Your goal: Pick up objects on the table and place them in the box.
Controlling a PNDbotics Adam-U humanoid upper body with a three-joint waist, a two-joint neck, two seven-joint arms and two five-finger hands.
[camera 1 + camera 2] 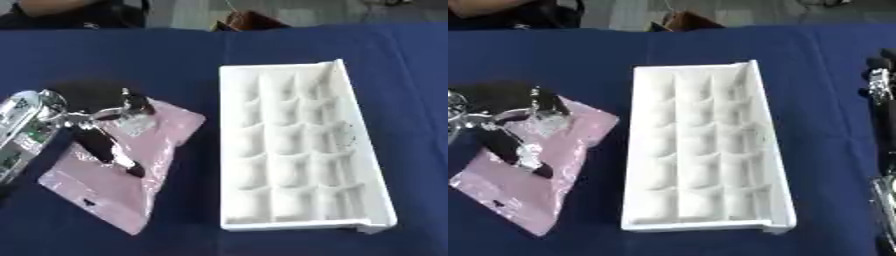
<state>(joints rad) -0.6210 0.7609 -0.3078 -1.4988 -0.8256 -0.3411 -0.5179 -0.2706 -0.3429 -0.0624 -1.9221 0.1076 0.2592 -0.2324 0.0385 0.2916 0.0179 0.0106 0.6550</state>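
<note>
Tablecloth [114,55], dark blue, covers the work surface. White compartmented box [297,150] lies right of centre, long side running away from the robot. Pink packet [122,185] lies flat left of it. Left hand [101,132] rests on the packet, fingers extended, gripping nothing. Right hand [881,80] at right edge; finger state indeterminate.

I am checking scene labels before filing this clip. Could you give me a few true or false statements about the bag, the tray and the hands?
1. The pink bag lies left of the white compartment tray. True.
2. The left robot hand is on the pink bag. True.
3. The tray's compartments hold several objects. False: they look empty.
4. The tablecloth is red. False: it is dark blue.
5. The right robot hand is over the tray. False: it stays at the right edge, apart from the tray.
</note>
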